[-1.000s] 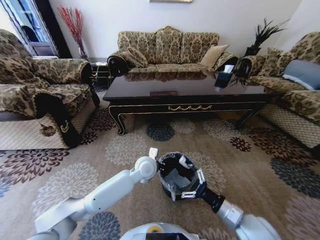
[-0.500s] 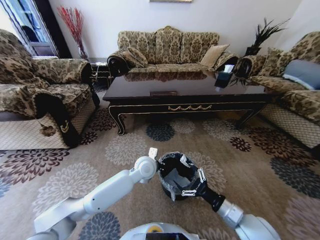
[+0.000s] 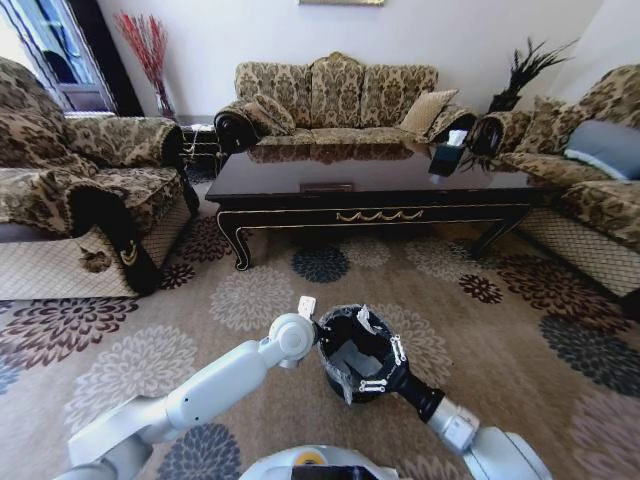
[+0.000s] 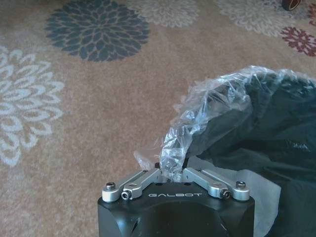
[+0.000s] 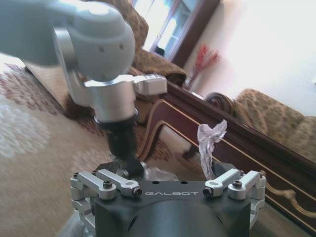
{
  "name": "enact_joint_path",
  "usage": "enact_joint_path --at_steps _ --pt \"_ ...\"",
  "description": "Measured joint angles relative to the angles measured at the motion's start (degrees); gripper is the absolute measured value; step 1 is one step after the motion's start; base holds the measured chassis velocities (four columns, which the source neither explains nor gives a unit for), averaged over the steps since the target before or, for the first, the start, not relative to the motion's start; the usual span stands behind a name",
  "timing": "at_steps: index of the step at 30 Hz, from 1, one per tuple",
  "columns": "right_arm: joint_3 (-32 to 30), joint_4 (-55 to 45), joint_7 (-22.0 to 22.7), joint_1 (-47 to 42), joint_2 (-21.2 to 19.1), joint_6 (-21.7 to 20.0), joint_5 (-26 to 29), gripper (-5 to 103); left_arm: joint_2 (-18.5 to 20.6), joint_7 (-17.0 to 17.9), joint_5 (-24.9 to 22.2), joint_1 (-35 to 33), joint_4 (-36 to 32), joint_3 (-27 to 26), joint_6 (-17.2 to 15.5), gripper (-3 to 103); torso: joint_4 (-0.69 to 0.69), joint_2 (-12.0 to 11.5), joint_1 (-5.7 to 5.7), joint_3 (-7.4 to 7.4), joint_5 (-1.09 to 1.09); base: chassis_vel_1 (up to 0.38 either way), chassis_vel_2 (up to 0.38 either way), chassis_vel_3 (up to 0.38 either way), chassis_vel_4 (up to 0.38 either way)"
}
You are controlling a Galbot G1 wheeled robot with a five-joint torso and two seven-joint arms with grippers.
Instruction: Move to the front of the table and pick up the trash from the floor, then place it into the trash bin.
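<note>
Bin (image 3: 352, 352) stands on the floor (image 3: 250, 300) before the bench (image 3: 370, 180). Left gripper (image 4: 172, 175), closed, pinches the liner (image 4: 207, 106) at the bin's rim. Right gripper (image 5: 170, 185), directly above the bin, is open before one upright crumpled paper scrap (image 5: 209, 145), long axis vertical; this arm is nearer the drop.

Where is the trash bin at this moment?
In the head view the trash bin stands on the carpet before the table, between the left gripper and right gripper.
</note>
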State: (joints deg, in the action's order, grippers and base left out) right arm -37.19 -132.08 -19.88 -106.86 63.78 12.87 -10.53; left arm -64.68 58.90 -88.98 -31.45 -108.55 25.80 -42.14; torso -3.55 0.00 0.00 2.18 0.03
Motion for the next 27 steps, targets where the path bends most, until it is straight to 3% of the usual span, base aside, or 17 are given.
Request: enact_joint_path --at_steps 1,2,5,7,8,9,11,12,14,15,18,19,20,22,24,25,27 --pt "-1.2 0.5 -2.8 1.0 1.3 4.1 -3.9 100 0.4 0.0 -0.1 0.0 -0.1 -0.1 0.0 2 -0.02 0.0 0.0 0.0 -0.06 0.0 0.0 0.0 0.0" --pt "-0.1 -0.1 -3.4 0.6 1.1 1.4 1.2 100 0.5 -0.1 -0.1 0.0 -0.1 -0.1 0.0 2 0.01 0.0 0.0 0.0 0.01 0.0 0.0 0.0 0.0" --pt "-0.9 -0.6 -5.4 0.0 2.1 3.1 -2.1 100 0.6 0.0 -0.2 0.2 -0.1 -0.2 0.0 2 -0.02 0.0 0.0 -0.01 -0.09 0.0 0.0 0.0 0.0" --pt "-0.1 -0.2 -7.7 -0.1 1.9 2.1 2.8 100 0.5 0.0 -0.4 0.3 -0.2 -0.3 0.0 2 -0.02 0.0 0.0 0.0 -0.04 0.0 0.0 0.0 0.0" --pt "1.0 -1.4 -2.8 -1.0 1.7 -1.1 1.7 100 0.5 0.0 -0.4 0.3 -0.3 -0.3 0.0 2 0.03 0.0 0.0 0.0 0.05 0.0 0.0 0.0 0.0" --pt "0.5 -1.2 -1.2 -1.2 2.3 1.5 -2.1 100 0.5 0.1 -0.4 0.3 -0.5 -0.4 0.0 2 -0.03 0.0 0.0 -0.01 -0.07 0.0 0.0 0.0 0.0" --pt "1.7 -1.7 -0.7 -1.6 2.0 -1.8 3.6 100 0.5 -0.2 -0.6 0.1 -0.5 -0.4 0.0 2 0.0 0.0 0.0 0.0 0.01 0.0 0.0 0.0 0.0" --pt "2.0 -2.8 3.9 -2.4 2.1 -2.6 -0.1 100 0.6 0.0 -0.5 0.0 -0.5 -0.4 0.0 2 -0.02 0.0 0.0 0.0 0.01 0.0 0.0 0.0 0.0" --pt "1.4 -2.3 3.0 -2.0 2.6 -0.2 0.6 100 0.8 0.1 -0.4 -0.3 -0.6 -0.4 0.0 2 -0.05 0.0 0.0 0.0 -0.09 0.0 0.0 0.0 0.0" --pt "2.8 -3.4 7.3 -2.4 2.4 -5.1 6.3 100 0.8 0.0 -0.5 -0.6 -0.7 -0.4 0.0 2 0.04 0.0 0.0 0.01 -0.01 0.0 0.0 0.0 0.0" --pt "2.5 -3.7 12.3 -2.6 3.6 -2.1 0.1 100 0.9 0.0 -0.3 -0.7 -0.9 -0.4 0.0 2 -0.03 0.0 0.0 0.0 -0.05 0.0 0.0 0.0 0.0" --pt "1.6 -3.7 6.3 -2.0 4.1 -3.5 5.6 100 0.9 -0.3 -0.3 -1.0 -0.9 -0.5 0.0 2 0.02 0.0 0.0 0.01 -0.01 0.0 0.0 0.0 0.0" --pt "2.3 -5.0 8.7 -2.6 4.2 -7.1 5.4 100 0.9 -0.2 -0.3 -1.0 -0.9 -0.5 0.0 2 0.02 0.0 0.0 0.01 0.05 0.0 0.0 0.0 0.0" --pt "0.7 -5.4 1.7 -2.6 4.8 -3.6 5.2 100 0.8 -0.2 0.0 -1.0 -0.8 -0.3 0.0 2 -0.05 0.0 0.0 -0.01 -0.09 0.0 0.0 0.0 0.0" --pt "0.8 -6.8 1.5 -3.4 4.1 -6.1 8.5 100 0.7 -0.4 0.0 -0.9 -0.7 -0.3 0.0 2 0.01 0.0 0.0 0.01 0.02 0.0 0.0 0.0 0.0" --pt "1.3 -7.6 4.5 -3.9 4.3 -5.1 5.2 100 0.6 -0.2 0.1 -0.8 -0.8 -0.2 0.0 2 0.0 0.0 0.0 0.0 -0.02 0.0 0.0 0.0 0.0" --pt "0.2 -7.6 -3.7 -3.5 3.8 -3.7 10.6 100 0.6 -0.3 0.1 -0.6 -0.9 -0.1 0.0 2 -0.03 0.0 0.0 0.0 -0.05 0.0 0.0 0.0 0.0"
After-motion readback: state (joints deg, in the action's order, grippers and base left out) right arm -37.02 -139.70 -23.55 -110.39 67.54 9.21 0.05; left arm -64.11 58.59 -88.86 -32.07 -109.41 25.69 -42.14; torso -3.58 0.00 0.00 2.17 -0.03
